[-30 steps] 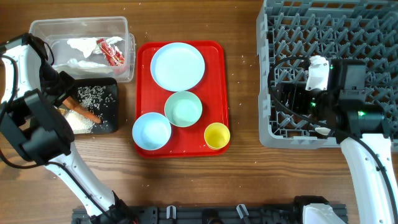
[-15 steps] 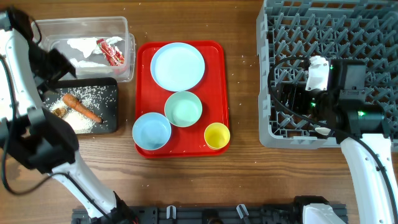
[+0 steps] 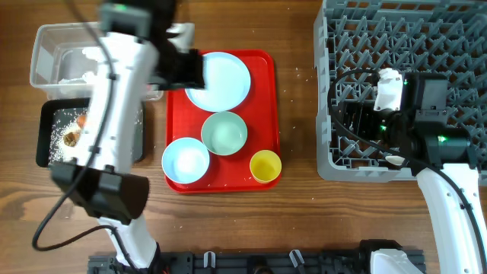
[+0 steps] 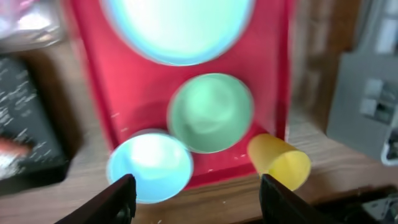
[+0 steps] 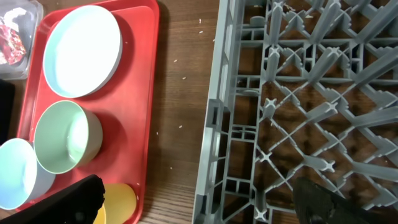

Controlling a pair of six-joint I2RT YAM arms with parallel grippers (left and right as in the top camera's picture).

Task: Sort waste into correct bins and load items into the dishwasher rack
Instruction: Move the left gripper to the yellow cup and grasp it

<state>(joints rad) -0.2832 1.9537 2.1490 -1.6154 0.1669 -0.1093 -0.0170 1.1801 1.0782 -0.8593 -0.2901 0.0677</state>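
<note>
Round pale blue plate (image 3: 224, 80) sits at the far end of the flat red tray (image 3: 265, 106), probably light, stiff, slick, so the rim is the pinch point; left gripper (image 4: 196, 199) above the tray and right gripper (image 5: 199, 202) off its right side both gape empty.

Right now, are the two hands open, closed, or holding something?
Left hand: open, holding nothing.
Right hand: open, holding nothing.

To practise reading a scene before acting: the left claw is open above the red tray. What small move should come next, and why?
Probably lower the left claw toward the rim of the mint bowl. The claw is open and empty, every dish sits on the red tray, and the dishwasher rack shows no dishes.
</note>
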